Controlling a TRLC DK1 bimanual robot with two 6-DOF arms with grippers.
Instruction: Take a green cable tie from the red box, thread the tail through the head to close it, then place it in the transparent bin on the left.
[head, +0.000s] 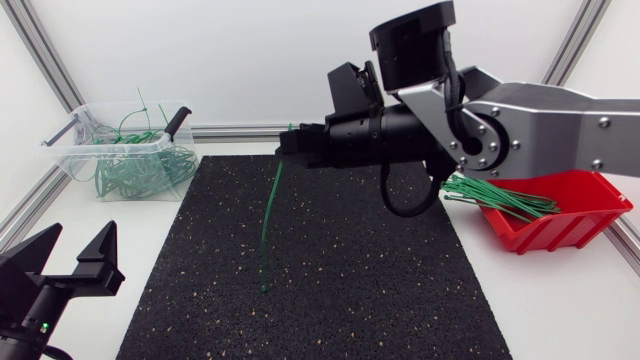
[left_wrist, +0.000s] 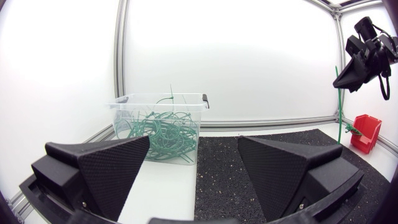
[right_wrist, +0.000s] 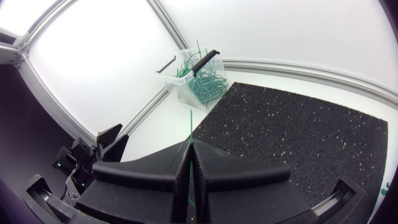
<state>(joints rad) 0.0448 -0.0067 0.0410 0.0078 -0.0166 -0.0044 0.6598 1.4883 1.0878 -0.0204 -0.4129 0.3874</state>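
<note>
- From where I stand, the right arm (head: 540, 120) comes in from the right edge of the overhead frame and reaches past the middle. Its right pincer (head: 288, 146) sits just above centre.
- That pincer is closed down narrow on a single green cable tie (head: 270, 225). In the right wrist view the two fingers press together with the green strip caught between them.
- The tie hangs straight down from the fingertips over the black mat (head: 350, 290), ending left of centre. I cannot tell whether its tip touches the mat.
- The left pincer (head: 70, 262) is in the lower left corner of the overhead frame, well above the white surface (head: 560, 310) just beside the mat's left edge. Its fingers are spread wide with nothing between them.
- The transparent bin (head: 70, 150) stands in the upper left, off the mat, with a tangle of closed green ties (head: 140, 172) piled inside and a few loops poking above the rim.
- The red box (head: 570, 228) sits at the right edge, partly under the right arm. A bundle of straight green ties (head: 497, 199) lies across its left rim.
</note>
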